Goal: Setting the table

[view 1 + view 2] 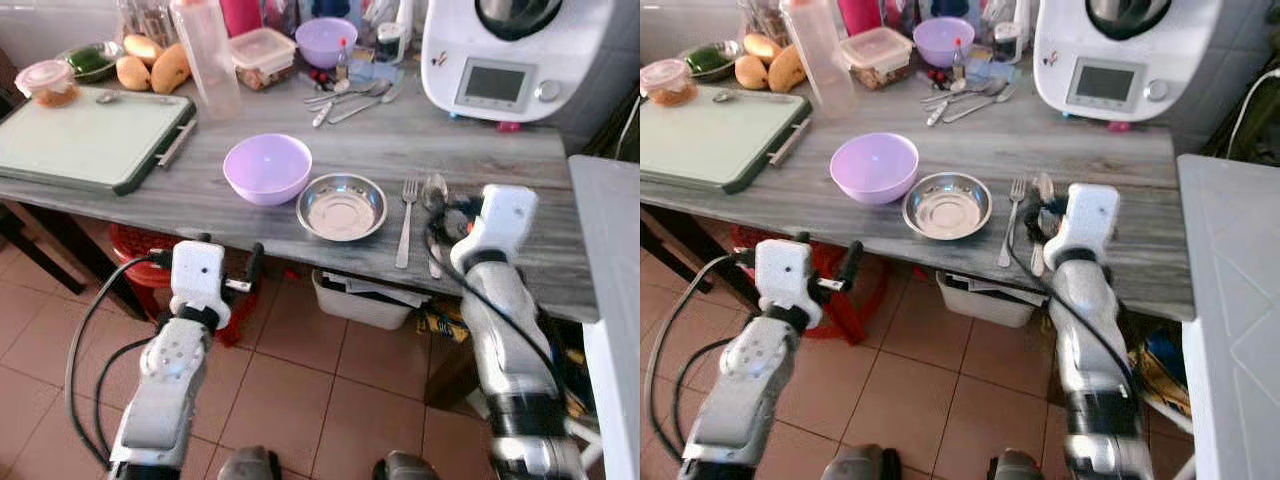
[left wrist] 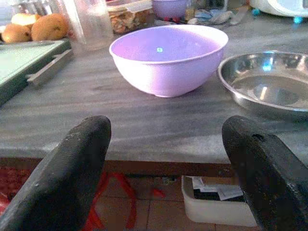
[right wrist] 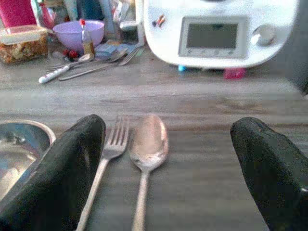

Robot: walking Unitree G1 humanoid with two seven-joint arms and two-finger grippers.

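A place setting lies near the front edge of the grey wood-grain table [image 1: 480, 150]: a lilac plastic bowl [image 1: 267, 167], a shallow round stainless-steel dish [image 1: 341, 206] just beside it on the right, then a silver metal fork [image 1: 406, 220] and a silver metal spoon [image 3: 147, 149] side by side, handles toward the table edge.

The right gripper [image 3: 168, 168] hovers low over the cutlery handles, its fingers spread wide on either side of the fork and spoon and holding nothing.

The left gripper [image 2: 171, 163] sits above and in front of the table edge, facing the lilac bowl, fingers wide apart and empty.

Farther back stand a white kitchen machine with a grey display [image 1: 515, 55], loose cutlery [image 1: 350, 98], a second lilac bowl [image 1: 326, 40], a lidded food container [image 1: 262, 55] and a pale green cutting board [image 1: 85, 135].
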